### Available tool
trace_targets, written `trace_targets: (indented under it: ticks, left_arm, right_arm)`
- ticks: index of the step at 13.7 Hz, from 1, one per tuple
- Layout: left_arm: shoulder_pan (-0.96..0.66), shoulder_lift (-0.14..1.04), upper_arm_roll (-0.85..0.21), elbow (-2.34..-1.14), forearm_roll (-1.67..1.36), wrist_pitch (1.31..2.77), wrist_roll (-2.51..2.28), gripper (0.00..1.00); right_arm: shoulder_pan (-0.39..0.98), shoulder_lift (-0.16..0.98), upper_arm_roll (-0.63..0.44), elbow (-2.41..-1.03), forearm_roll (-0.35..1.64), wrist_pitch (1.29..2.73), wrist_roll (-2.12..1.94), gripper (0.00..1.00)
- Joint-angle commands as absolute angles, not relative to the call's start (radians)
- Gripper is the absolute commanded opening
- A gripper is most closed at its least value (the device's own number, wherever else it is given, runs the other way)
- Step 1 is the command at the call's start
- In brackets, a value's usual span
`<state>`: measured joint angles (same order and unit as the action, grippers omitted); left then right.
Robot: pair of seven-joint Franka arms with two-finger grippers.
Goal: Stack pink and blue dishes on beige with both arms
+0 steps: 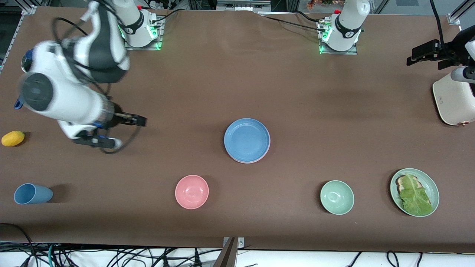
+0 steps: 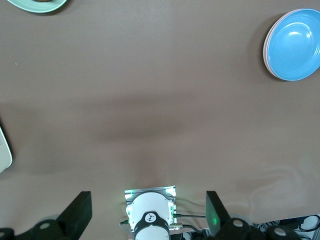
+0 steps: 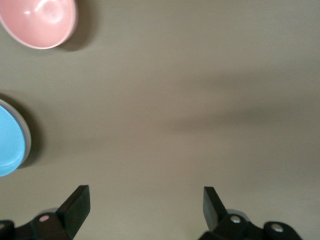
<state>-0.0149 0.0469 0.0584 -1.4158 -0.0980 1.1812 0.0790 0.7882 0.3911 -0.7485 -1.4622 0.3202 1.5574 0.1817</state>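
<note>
Table scene seen from above. The blue plate (image 1: 246, 140) sits at the middle of the brown table (image 1: 237, 81), on top of a stack; a thin pink rim of the pink plate (image 1: 256, 160) shows beneath its edge at about 5 o'clock. A beige plate under them cannot be made out.

The right gripper (image 1: 143, 120) hangs over bare table toward the right arm's end, its jaws released and holding nothing. From this gripper the stack lies at roughly 3 o'clock in the front view, well apart from the fingers. In the right wrist view the two black fingers (image 3: 75, 205) stand wide apart over empty tabletop, with the blue plate (image 3: 10, 142) at the picture's edge and the pink bowl (image 3: 37, 20) in its corner.

The left gripper (image 2: 149, 210) waits over the table near its own base, jaws spread and empty; the blue plate (image 2: 295, 44) lies far from its fingers (image 2: 77, 212).

Other items: pink bowl (image 1: 192, 191) at 7 o'clock from the stack, green bowl (image 1: 337, 197) at 4 o'clock, green plate (image 1: 430, 185) carrying lettuce (image 1: 415, 195), blue cup (image 1: 32, 194) lying on its side, a yellow fruit (image 1: 13, 138), and a white appliance (image 1: 452, 102).
</note>
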Motion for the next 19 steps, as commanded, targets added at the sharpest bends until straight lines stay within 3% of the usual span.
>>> trace_targets:
  ticks: [1,3,6,12,16,19]
  left_arm:
    - [-0.02,0.037,0.054,-1.413,-0.071,1.189,0.077,1.0]
    - [-0.021,0.038,0.054,-1.414,-0.071,1.189,0.077,1.0]
    - [-0.021,0.037,0.054,-1.414,-0.071,1.189,0.077,1.0]
    - [-0.023,0.037,0.054,-1.414,-0.071,1.189,0.075,1.0]
    - [-0.023,0.037,0.054,-1.414,-0.071,1.187,0.075,1.0]
    - [-0.025,0.037,0.054,-1.414,-0.072,1.189,0.075,1.0]
  right_arm:
    - [0.789,0.301,-0.789,-1.45,0.263,1.471,0.153,1.0]
    - [0.663,0.24,-0.721,-1.442,0.242,1.43,0.111,1.0]
    - [0.464,0.186,-0.525,-1.425,0.186,1.399,0.061,1.0]
    - [0.162,0.045,-0.134,-1.584,-0.032,1.472,0.077,1.0]
    - [0.074,-0.076,-0.092,-1.788,-0.023,1.662,0.037,1.0]
    - [0.058,-0.075,-0.092,-1.783,0.015,1.66,0.037,1.0]
